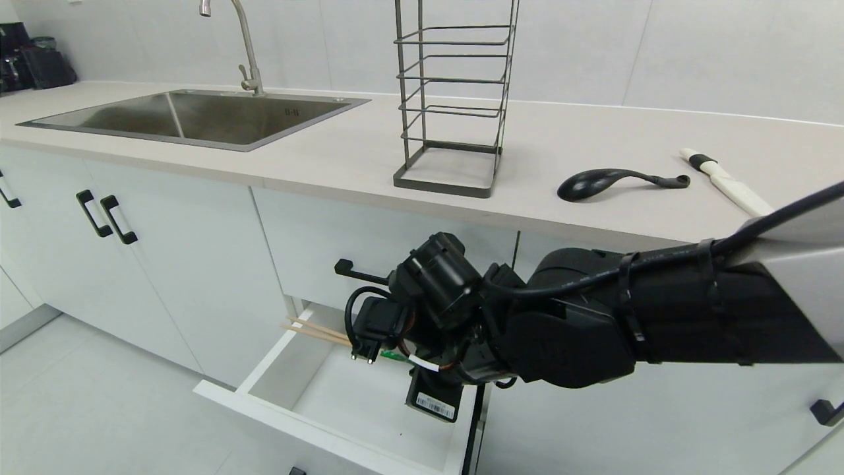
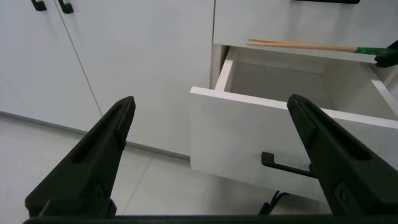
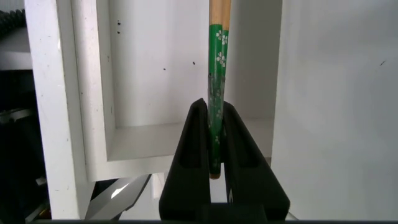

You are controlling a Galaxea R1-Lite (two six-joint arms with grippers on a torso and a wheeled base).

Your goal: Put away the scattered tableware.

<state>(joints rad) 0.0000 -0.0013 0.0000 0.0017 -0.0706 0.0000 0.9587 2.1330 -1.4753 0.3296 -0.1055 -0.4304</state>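
Now clamping chopsticks (image 3: pixel 219 50) in right gripper (image 3: pixel 214 109) over open drawer (image 1: pixel 264 402), tips toward 9 o'clock. Holding left gripper (image 2: pixel 211 106) spread wide, empty.

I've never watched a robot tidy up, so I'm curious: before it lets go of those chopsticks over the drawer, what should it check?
1. Drawer open: ok.
2. Chopsticks clamped in right gripper: ok.
3. Chopstick tips clear of the drawer's side wall: cannot tell.
4. Left gripper open, outside the drawer: ok.
5. Other tableware put away: not ok; black spoon and white-handled utensil lie on the countertop.
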